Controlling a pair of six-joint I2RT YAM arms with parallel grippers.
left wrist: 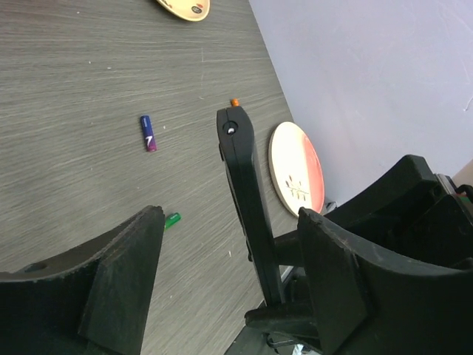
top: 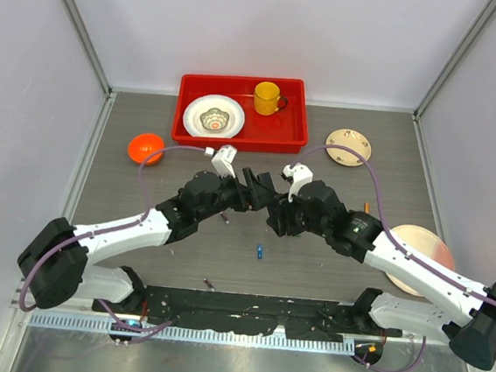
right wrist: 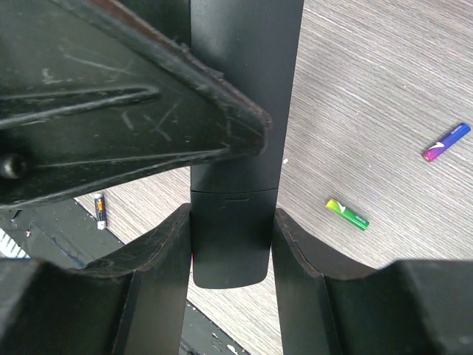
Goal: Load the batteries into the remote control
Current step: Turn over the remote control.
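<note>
The remote control (right wrist: pixel 255 44) is a slim black bar held off the table between the two arms. My right gripper (right wrist: pixel 233 220) is shut on its rounded end, both fingers pressed to its sides; in the top view this gripper (top: pixel 279 214) is at the centre. My left gripper (left wrist: pixel 230 222) is open, its jaws wide on either side of the remote (left wrist: pixel 240 170), which stands edge-on nearer the right finger. Loose batteries lie on the table: blue-purple (left wrist: pixel 148 133), green (left wrist: pixel 172 220), orange (left wrist: pixel 234 102). The right wrist view shows the green one (right wrist: pixel 347 214), the blue-purple one (right wrist: pixel 446 142) and an orange-black one (right wrist: pixel 99 210).
A red tray (top: pixel 239 138) with a plate and a yellow mug stands at the back. An orange bowl (top: pixel 146 148) is at left, a wooden disc (top: pixel 348 146) at back right, and a pink-cream plate (top: pixel 424 256) under the right arm. A blue battery (top: pixel 260 252) lies in front of the grippers.
</note>
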